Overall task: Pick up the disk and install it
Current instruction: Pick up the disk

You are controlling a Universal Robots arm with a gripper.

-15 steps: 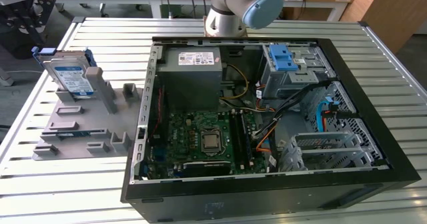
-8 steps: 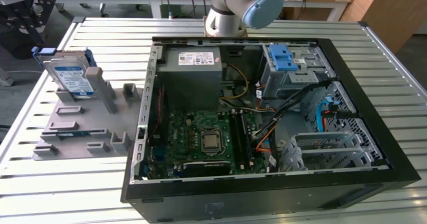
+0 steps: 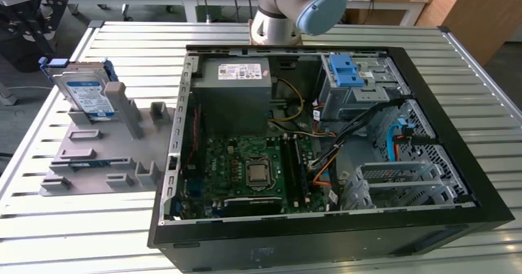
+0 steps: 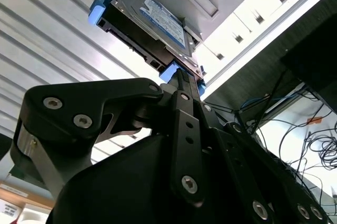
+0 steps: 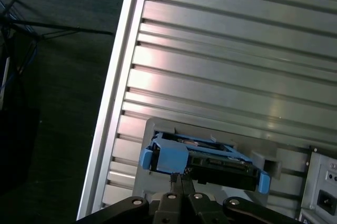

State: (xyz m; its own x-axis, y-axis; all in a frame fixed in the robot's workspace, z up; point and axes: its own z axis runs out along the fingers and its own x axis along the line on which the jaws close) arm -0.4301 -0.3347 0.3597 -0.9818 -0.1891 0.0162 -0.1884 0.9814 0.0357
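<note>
The disk (image 3: 88,93) stands on edge, leaning in a slot at the far end of a grey holder (image 3: 98,158) on the exterior view's left. Its blue-and-white label faces out and blue rails run along its sides. My gripper (image 3: 34,32) hangs above and just behind it, near the table's corner. In both wrist views the two thin fingers lie pressed together with nothing between them. The gripper (image 4: 181,75) (image 5: 179,177) points at the blue rail end of the disk (image 4: 158,19) (image 5: 210,161), a short gap away.
An open black computer case (image 3: 326,151) lies on the slatted metal table (image 3: 73,225) to the exterior view's right of the holder. It holds a motherboard, a grey power supply (image 3: 236,93), a drive cage with a blue latch (image 3: 346,72) and loose cables.
</note>
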